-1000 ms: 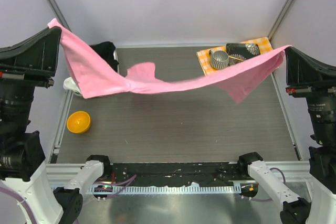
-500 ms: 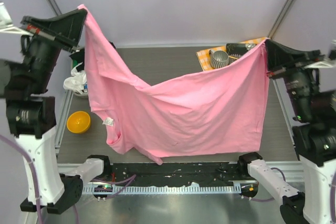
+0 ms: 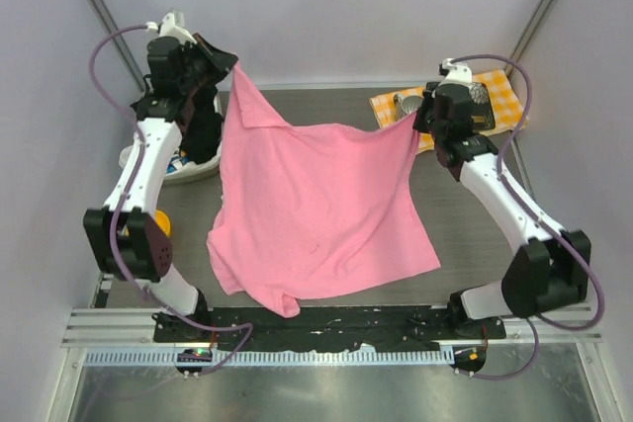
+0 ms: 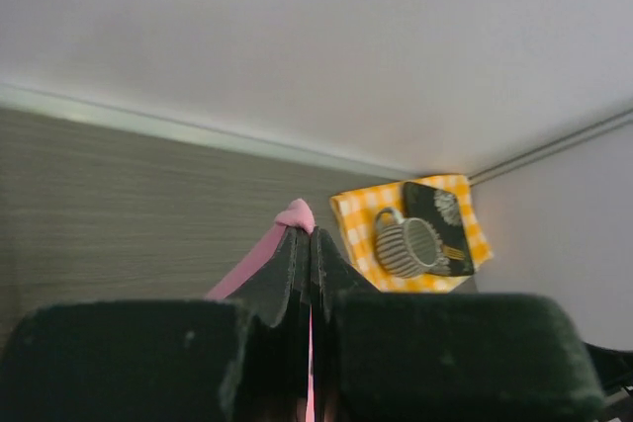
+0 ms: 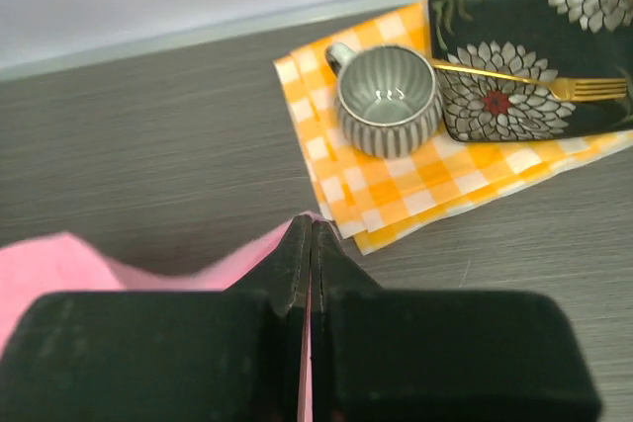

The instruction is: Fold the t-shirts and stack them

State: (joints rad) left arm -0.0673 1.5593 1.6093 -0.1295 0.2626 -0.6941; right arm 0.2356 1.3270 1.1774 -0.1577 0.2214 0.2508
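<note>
A bright pink t-shirt point(image 3: 316, 205) is being laid over the dark table point(image 3: 475, 264), its far edge still held up and its near hem rumpled by the front edge. My left gripper point(image 3: 234, 65) is shut on its far left corner, which is lifted off the table into a peak. My right gripper point(image 3: 416, 117) is shut on the far right corner, lower down. In the left wrist view a nub of pink cloth point(image 4: 295, 212) pokes out past the shut left gripper point(image 4: 306, 232). The right wrist view shows the pink cloth point(image 5: 59, 264) trailing left from the shut right gripper point(image 5: 311, 223).
An orange-and-yellow checked cloth point(image 3: 506, 94) at the far right carries a striped mug point(image 5: 386, 96) and a black flowered plate point(image 5: 514, 46) with a gold fork point(image 5: 534, 83). A white basket point(image 3: 193, 165) stands at the left edge. An orange bowl point(image 3: 161, 226) peeks from behind the left arm.
Both grippers moved inward toward the middle and lowered. The pink t-shirt went from hanging in the air to being partly laid on the table, its far edge still held up.
</note>
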